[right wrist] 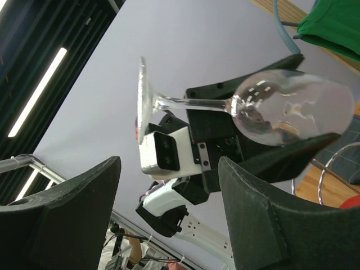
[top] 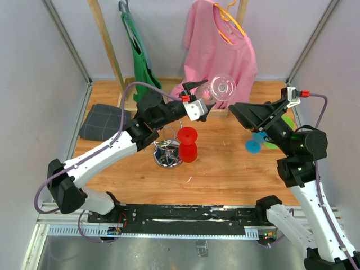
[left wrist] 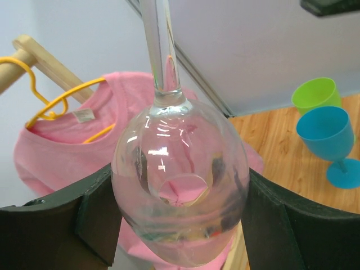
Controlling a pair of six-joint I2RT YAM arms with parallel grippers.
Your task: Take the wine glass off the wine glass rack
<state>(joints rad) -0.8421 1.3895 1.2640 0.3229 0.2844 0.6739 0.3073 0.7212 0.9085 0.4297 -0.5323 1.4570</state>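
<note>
Top view: wine glass point(top: 222, 88) up in the air, upper centre, held by left gripper point(top: 201, 95); wine glass rack point(top: 167, 153) below it, centre-left, well apart. Right gripper point(top: 239, 109) just right of glass. Left wrist: fingers point(left wrist: 93, 216) pinch the bowl on both sides. Right wrist: jaws spread, nothing betw them. Removal looks done; next = set down gently, bowl may slip

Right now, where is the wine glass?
In the top view the wine glass is clamped by its bowl in the left tool, raised at centre back in front of the pink shirt, clear of the wine glass rack.
</note>
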